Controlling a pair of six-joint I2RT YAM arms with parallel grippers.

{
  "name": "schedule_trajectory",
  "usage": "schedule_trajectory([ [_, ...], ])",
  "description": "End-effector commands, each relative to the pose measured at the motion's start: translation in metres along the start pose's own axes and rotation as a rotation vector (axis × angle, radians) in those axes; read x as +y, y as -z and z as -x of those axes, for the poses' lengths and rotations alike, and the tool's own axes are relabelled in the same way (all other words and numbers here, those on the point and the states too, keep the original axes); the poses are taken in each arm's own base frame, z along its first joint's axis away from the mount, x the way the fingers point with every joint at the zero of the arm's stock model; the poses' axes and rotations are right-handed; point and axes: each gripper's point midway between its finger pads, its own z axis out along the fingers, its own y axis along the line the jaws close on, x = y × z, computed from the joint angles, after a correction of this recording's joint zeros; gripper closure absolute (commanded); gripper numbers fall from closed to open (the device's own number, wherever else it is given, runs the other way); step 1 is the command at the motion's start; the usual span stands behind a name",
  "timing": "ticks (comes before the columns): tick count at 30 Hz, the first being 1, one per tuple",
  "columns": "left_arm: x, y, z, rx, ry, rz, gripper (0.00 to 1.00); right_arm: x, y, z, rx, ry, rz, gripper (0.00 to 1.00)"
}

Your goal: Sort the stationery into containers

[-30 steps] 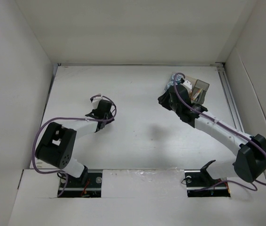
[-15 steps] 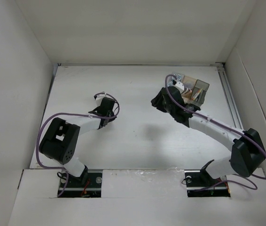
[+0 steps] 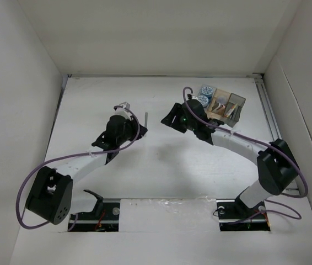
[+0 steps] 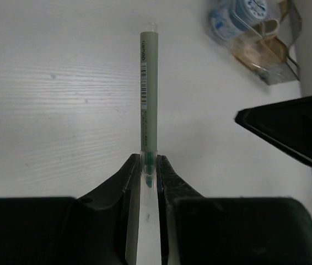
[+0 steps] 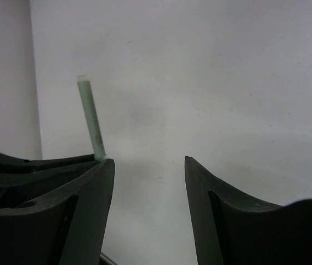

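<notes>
**Left has the pen, right is half open**

Top view: there's only a small gap between the grippers. The boxes (image 3: 229, 105) sit back right near the wall, with blue cylinders (image 3: 205, 91) at their left end.

Left wrist: the left gripper (image 4: 149, 165) is pinched tight on a pale green pen (image 4: 148, 94).

Right wrist: the right gripper (image 5: 148, 165) is half open, holding nothing, with the pen beside it.

Pale green pen (image 4: 148, 94), barcode strip, blue cylinders (image 3: 206, 90), grey-white patterned tops, tan and smoky-grey containers (image 3: 235, 101)

Left tool (image 4: 148, 163) pinching pen (image 4: 148, 94), extended forward; right tool (image 5: 148, 160) half open, reaching leftward.
</notes>
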Motion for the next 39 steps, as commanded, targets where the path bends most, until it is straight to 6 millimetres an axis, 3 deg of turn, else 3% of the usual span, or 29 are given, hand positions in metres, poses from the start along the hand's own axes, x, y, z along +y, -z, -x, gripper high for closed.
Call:
schedule_trajectory([
  [1, -0.043, 0.01, -0.001, 0.02, -0.01, -0.239, 1.0, 0.066, 0.008, -0.002, 0.045, -0.009, 0.243, 0.4],
  [4, -0.055, 0.011, -0.005, 0.041, 0.017, -0.309, 1.0, 0.083, 0.006, -0.017, 0.072, 0.02, 0.283, 0.39],
  [7, -0.065, 0.014, -0.008, 0.055, 0.027, -0.371, 1.0, 0.085, -0.001, -0.017, 0.066, 0.012, 0.271, 0.39],
  [11, -0.072, 0.018, -0.009, 0.059, 0.026, -0.417, 1.0, 0.078, -0.016, -0.025, 0.083, 0.003, 0.248, 0.46],
  [13, -0.073, 0.018, -0.01, 0.067, 0.024, -0.425, 1.0, 0.079, -0.019, -0.024, 0.077, -0.006, 0.241, 0.65],
  [14, -0.074, 0.019, -0.011, 0.073, 0.023, -0.432, 1.0, 0.078, -0.019, -0.022, 0.07, -0.007, 0.236, 0.65],
  [15, -0.072, 0.019, -0.014, 0.079, 0.026, -0.426, 1.0, 0.078, -0.019, -0.022, 0.07, -0.007, 0.236, 0.76],
  [16, -0.071, 0.019, -0.014, 0.08, 0.026, -0.426, 1.0, 0.081, -0.019, -0.02, 0.065, -0.007, 0.243, 0.8],
  [17, -0.071, 0.019, -0.014, 0.08, 0.026, -0.426, 0.96, 0.08, -0.02, -0.018, 0.053, -0.009, 0.236, 0.84],
  [20, -0.071, 0.019, -0.014, 0.076, 0.008, -0.427, 0.6, 0.078, -0.019, -0.007, 0.001, -0.023, 0.211, 0.95],
  [22, -0.069, 0.021, -0.017, 0.07, -0.003, -0.43, 0.47, 0.062, -0.021, 0.002, -0.03, -0.033, 0.152, 0.98],
  [23, -0.072, 0.025, -0.006, 0.015, -0.01, -0.436, 0.32, 0.056, -0.02, 0.01, -0.052, -0.039, 0.129, 0.98],
  [24, -0.073, 0.028, 0.0, -0.014, -0.026, -0.435, 0.01, 0.039, -0.023, 0.026, -0.097, -0.055, 0.071, 0.98],
  [27, -0.067, 0.036, 0.009, -0.078, -0.065, -0.399, 0.0, 0.008, -0.012, 0.065, -0.192, -0.072, -0.029, 0.98],
  [28, -0.066, 0.038, 0.012, -0.088, -0.063, -0.39, 0.0, -0.022, -0.008, 0.087, -0.233, -0.102, -0.104, 0.99],
  [30, -0.058, 0.038, 0.015, -0.11, -0.067, -0.339, 0.0, -0.051, 0.008, 0.123, -0.337, -0.128, -0.192, 0.99],
  [31, -0.056, 0.039, 0.017, -0.12, -0.076, -0.329, 0.0, -0.085, 0.019, 0.156, -0.43, -0.167, -0.291, 0.99],
  [35, -0.053, 0.038, 0.013, -0.103, -0.073, -0.318, 0.0, -0.161, 0.066, 0.215, -0.621, -0.278, -0.495, 0.99],
  [38, -0.055, 0.04, 0.005, -0.072, -0.077, -0.342, 0.0, -0.2, 0.095, 0.247, -0.738, -0.329, -0.599, 0.98],
  [39, -0.057, 0.04, 0.004, -0.065, -0.078, -0.352, 0.0, -0.211, 0.096, 0.251, -0.741, -0.335, -0.641, 0.98],
])
